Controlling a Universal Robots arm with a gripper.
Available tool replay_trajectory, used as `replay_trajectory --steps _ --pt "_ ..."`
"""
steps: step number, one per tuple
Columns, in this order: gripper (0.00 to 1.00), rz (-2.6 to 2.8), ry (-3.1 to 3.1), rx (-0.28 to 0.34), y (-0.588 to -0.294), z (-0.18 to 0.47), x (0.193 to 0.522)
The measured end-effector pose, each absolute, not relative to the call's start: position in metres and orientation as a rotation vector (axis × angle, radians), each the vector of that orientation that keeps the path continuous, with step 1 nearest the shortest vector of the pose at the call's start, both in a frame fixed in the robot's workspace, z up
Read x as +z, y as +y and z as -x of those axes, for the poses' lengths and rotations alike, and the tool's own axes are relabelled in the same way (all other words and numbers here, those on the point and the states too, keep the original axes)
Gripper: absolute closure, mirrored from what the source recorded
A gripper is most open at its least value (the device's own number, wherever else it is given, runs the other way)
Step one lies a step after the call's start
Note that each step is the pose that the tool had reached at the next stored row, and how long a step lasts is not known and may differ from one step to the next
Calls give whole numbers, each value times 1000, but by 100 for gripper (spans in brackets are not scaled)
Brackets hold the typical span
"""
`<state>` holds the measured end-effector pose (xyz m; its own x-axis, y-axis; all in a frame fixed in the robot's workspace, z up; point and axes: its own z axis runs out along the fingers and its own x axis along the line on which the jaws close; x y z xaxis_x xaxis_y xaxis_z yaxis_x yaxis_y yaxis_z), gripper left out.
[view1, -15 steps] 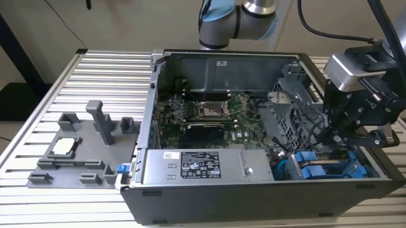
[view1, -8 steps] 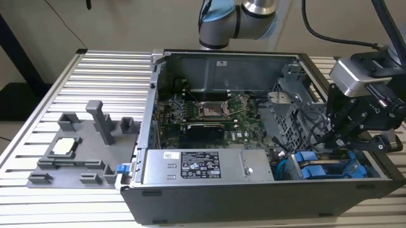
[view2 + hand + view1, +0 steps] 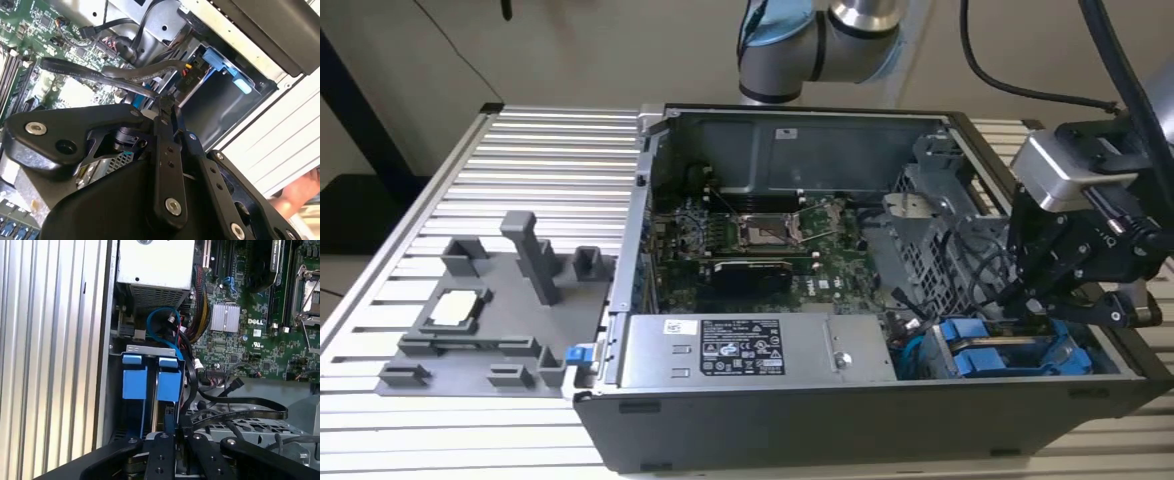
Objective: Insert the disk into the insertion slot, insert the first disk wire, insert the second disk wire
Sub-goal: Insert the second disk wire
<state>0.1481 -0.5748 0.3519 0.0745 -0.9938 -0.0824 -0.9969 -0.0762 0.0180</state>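
Black screw-studded end effector [image 3: 167, 107], silver arm [image 3: 834, 40]

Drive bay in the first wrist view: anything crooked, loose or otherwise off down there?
Nothing looks damaged. Two blue drive carriers sit side by side, upright and level in the bay. Loose black cables drape across the grey cage beside them, close to the claw; one blue cable loops above the bay.
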Motion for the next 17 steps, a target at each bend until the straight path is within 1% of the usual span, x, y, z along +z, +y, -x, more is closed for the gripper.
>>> replay_trajectory --steps 17 --pt "84 2240 2137 112 -575 -150 343"
